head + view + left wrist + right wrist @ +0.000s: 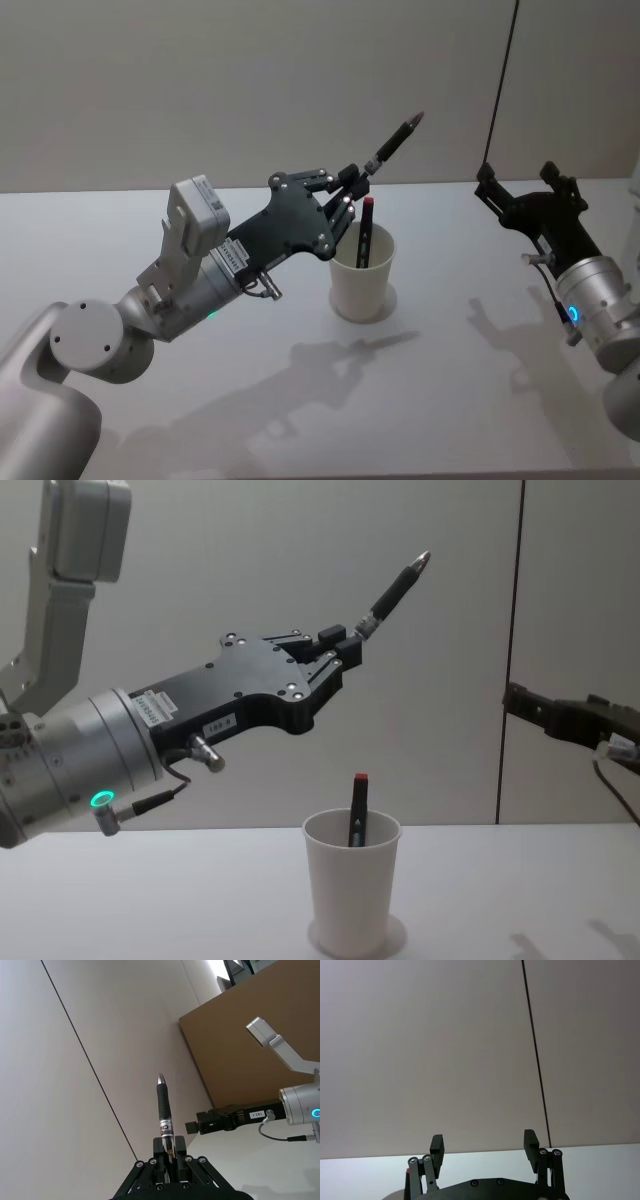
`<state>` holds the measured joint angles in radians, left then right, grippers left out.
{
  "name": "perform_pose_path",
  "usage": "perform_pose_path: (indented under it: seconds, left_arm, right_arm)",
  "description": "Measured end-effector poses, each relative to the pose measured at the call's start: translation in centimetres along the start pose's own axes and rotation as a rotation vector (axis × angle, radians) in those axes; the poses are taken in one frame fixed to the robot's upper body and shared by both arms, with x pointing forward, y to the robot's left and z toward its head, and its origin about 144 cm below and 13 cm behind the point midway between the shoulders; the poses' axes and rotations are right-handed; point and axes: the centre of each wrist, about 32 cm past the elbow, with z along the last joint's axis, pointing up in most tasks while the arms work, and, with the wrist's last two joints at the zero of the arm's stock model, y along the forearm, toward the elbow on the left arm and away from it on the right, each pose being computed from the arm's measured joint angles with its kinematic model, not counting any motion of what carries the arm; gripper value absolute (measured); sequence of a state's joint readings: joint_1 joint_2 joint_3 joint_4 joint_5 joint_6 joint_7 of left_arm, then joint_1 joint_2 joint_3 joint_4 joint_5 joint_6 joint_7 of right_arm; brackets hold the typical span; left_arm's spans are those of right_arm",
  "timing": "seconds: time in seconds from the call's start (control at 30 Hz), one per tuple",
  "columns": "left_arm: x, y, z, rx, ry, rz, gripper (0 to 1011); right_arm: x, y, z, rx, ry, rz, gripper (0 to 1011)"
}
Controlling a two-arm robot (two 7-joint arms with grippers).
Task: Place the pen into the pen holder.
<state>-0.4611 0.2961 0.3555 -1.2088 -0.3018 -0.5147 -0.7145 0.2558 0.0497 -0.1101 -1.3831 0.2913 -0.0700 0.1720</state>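
Your left hand clamps the pen by its lower end, its long axis slanting up and away; the cup stands on the table almost straight below. Your right hand hangs wide open, farther off.

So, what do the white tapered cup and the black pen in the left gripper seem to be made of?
The white tapered cup: probably paper, matte, with a rolled rim. The black pen held by the left gripper: likely plastic, dull grip, shiny metallic tip.
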Motion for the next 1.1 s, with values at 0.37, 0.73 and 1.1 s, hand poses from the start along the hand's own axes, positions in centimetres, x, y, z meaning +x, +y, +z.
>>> perform_pose_path:
  seconds: [0.37, 0.73, 1.1]
  left_arm:
    - [0.1, -0.1, -0.1, -0.007, -0.003, -0.021, 144]
    - [0.1, -0.1, -0.2, -0.010, -0.003, -0.029, 144]
    - [0.1, -0.2, -0.2, -0.011, -0.004, -0.032, 144]
  right_arm:
    - [0.4, -0.5, 0.4, 0.020, 0.023, 0.123, 1001]
    - [0.8, -1.1, 0.8, 0.043, 0.054, 0.291, 1001]
    - [1.1, -1.6, 1.0, 0.056, 0.119, 0.455, 1001]
